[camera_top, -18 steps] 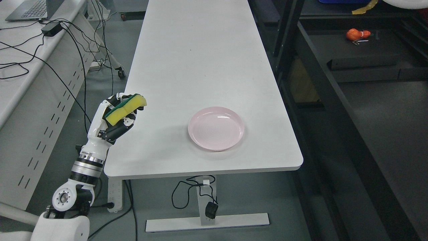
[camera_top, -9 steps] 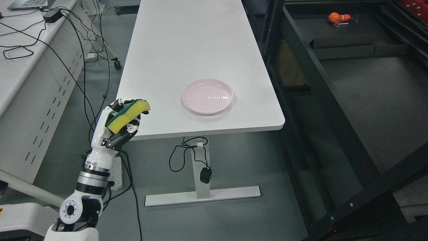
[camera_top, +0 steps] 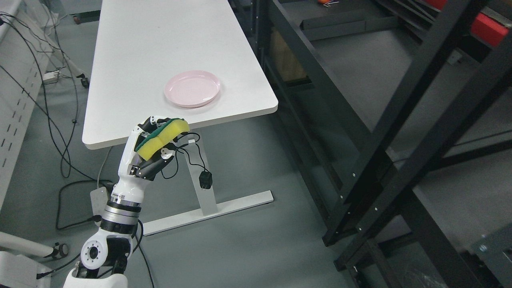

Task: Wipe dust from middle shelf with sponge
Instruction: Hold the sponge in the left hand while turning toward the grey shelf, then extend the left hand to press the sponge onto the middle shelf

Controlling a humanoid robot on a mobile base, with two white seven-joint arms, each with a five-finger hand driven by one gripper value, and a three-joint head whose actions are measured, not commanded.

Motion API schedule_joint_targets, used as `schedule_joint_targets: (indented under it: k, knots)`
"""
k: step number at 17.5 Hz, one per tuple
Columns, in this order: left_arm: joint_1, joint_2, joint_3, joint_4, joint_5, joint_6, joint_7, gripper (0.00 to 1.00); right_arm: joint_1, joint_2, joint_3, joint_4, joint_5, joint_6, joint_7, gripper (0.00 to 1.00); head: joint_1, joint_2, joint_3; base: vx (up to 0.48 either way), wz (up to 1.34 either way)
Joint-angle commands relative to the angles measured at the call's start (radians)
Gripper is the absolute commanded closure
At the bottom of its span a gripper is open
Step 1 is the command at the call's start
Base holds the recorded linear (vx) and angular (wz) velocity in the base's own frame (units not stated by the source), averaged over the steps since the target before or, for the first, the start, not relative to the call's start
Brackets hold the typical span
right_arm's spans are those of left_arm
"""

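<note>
At the far left we see loose cables (camera_top: 48, 120) trailing over the floor, several of them, too tangled for us to count. Next comes our left hand (camera_top: 150, 150), raised on its arm from the lower left, the fingers (camera_top: 162, 157) curled tight around one sponge (camera_top: 162, 136). We hold it yellow side up with the green scouring face turned toward the palm, clear of the table edge and touching nothing else; we judge that grip keeps it ready to be pressed flat on a surface. Just beyond it stands one white table (camera_top: 132, 60) on a single leg, with one pink plate (camera_top: 192, 88) lying near the middle of its front edge, well apart from the sponge. One plug (camera_top: 205, 181) dangles beneath the tabletop. To the right rises the black shelf rack (camera_top: 400, 120), its middle shelf (camera_top: 360, 72) bare and grey, nowhere near the sponge, so we reckon the wiping is not yet begun. Our right hand is out of view
</note>
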Motion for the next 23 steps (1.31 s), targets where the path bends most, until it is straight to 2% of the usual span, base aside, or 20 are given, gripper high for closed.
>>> schedule_joint_targets:
  k: [1,8,17,19,21,23]
  knots:
    - [0.000,-0.021,-0.093,-0.025,-0.014,0.001,0.000,0.99,0.000,-0.017,0.000,-0.017,0.000,0.000,0.000,0.00,0.0000,0.000,0.000,-0.300,-0.53]
    - [-0.023,-0.023,-0.127,-0.025,-0.019,0.001,-0.002,0.99,0.000,-0.017,0.000,-0.017,0.000,0.000,0.000,0.00,0.0000,0.000,0.000,-0.256,-0.61]
    - [-0.101,-0.023,-0.154,-0.024,-0.042,-0.019,-0.036,0.99,0.000,-0.017,0.000,-0.017,0.000,0.000,0.000,0.00,0.0000,0.000,0.000,-0.246,-0.94]
    - [-0.132,-0.020,-0.203,-0.021,-0.047,-0.019,-0.040,0.99,0.000,-0.017,0.000,-0.017,0.000,0.000,0.000,0.00,0.0000,0.000,0.000,-0.166,-0.79]
    - [-0.190,-0.011,-0.235,-0.016,-0.121,-0.021,-0.074,0.99,0.000,-0.017,0.000,-0.017,0.000,0.000,0.000,0.00,0.0000,0.000,0.000,-0.152,-0.79]
    - [-0.254,-0.015,-0.235,-0.008,-0.273,-0.022,-0.123,0.99,0.000,-0.017,0.000,-0.017,0.000,0.000,0.000,0.00,0.0000,0.000,0.000,-0.134,-0.78]
